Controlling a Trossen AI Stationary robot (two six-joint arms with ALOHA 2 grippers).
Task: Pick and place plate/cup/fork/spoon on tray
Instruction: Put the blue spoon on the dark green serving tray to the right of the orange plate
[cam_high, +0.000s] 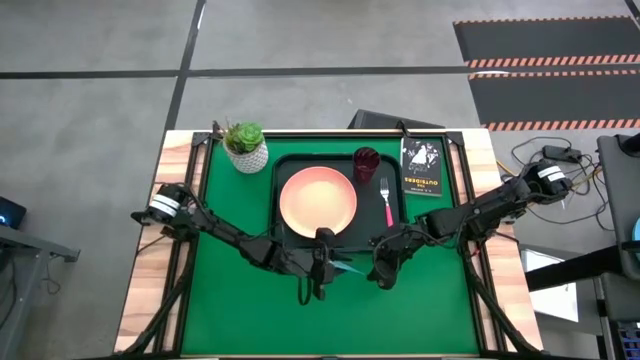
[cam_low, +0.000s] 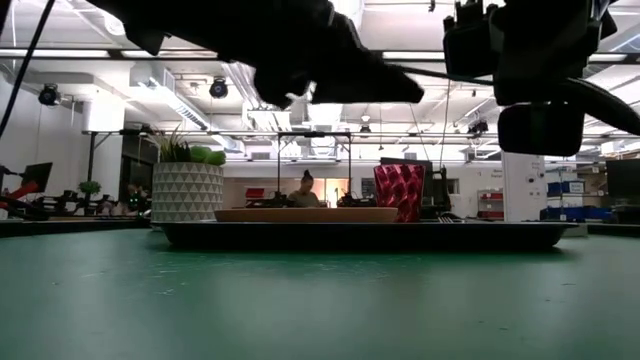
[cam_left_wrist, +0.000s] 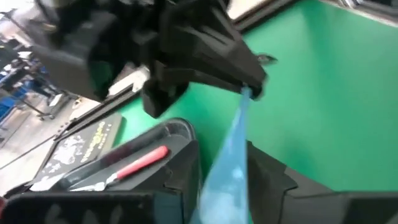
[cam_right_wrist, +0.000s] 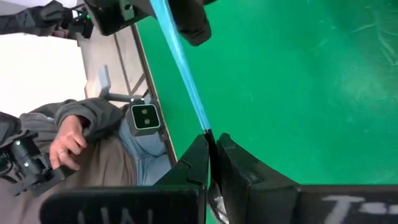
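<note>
A view from above showed a green worktop (cam_high: 250, 310) with a dark rectangular tray (cam_high: 283, 168) near its far edge. On the tray lay the salmon-pink plate (cam_high: 317, 199), with the dark maroon cup (cam_high: 366, 162) just beside it and the pink-handled fork (cam_high: 387, 205) along the tray's right side, so three of the four items seemed already placed. Beyond the tray stood a potted plant (cam_high: 246, 146) on the left and a small black booklet (cam_high: 422, 166) on the right. Both dark arms met over the worktop just in front of the tray, holding the blue-handled spoon (cam_right_wrist: 182, 68) in the air between them. The right gripper (cam_right_wrist: 211, 149) had its jaws pressed together on the spoon's dark metal end, while the left gripper (cam_left_wrist: 233, 165) had its jaws around the blue handle, apparently letting go of it. This looked like a handover, probably so that one arm could carry the spoon onto the tray beside the fork. If one grip let go before the other was firm, the spoon could drop. A seated person's hand (cam_right_wrist: 69, 138) showed past the worktop's edge.
</note>
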